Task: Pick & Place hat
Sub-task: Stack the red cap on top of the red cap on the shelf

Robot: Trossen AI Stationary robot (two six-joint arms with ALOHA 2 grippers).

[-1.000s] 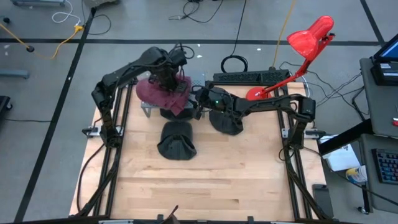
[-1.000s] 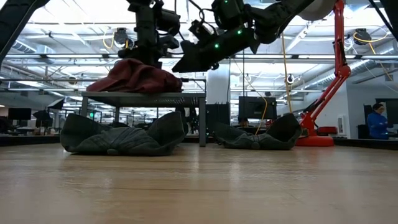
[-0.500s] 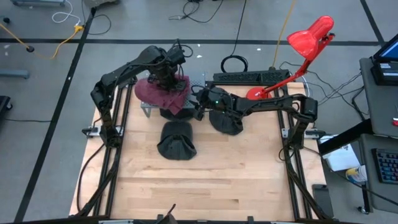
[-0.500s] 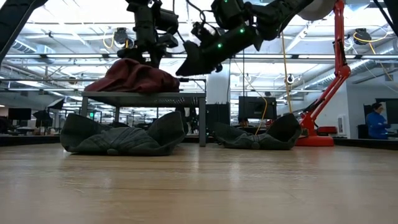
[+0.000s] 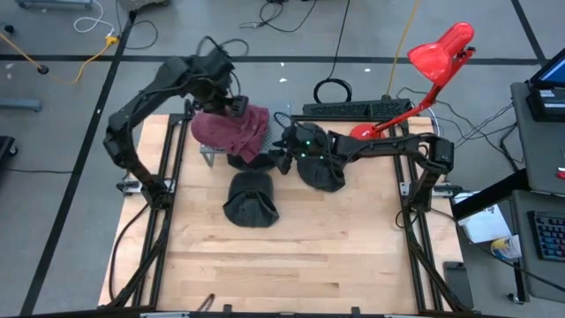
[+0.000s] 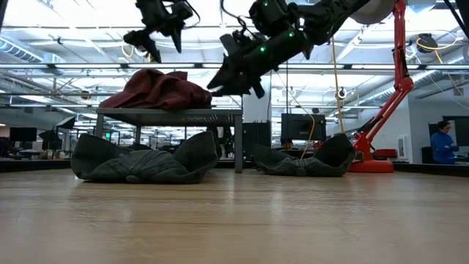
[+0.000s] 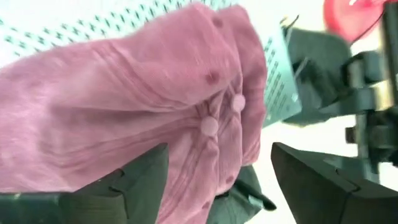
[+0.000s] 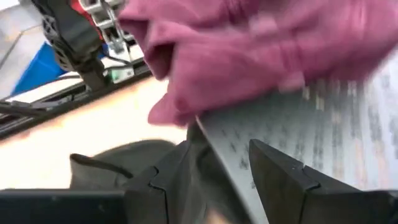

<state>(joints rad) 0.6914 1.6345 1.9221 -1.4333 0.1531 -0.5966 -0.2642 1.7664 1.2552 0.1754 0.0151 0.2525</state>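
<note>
The maroon hat lies crumpled on top of a small perforated metal platform at the table's far middle. My left gripper hangs open well above the hat, and nothing is between its fingers. My right gripper is open at the platform's right end, just beside the hat. Its fingers stand apart over the platform's edge.
Three dark hats lie on the wooden table, one in front of the platform, one partly under its front edge and one under my right arm. A red desk lamp and cables stand at the far right. The near half of the table holds nothing else.
My left gripper has opened and let go of the maroon hat. It then rose and drew back toward the table's far left corner. The hat stays on the platform, its top slightly slumped where it was held.
</note>
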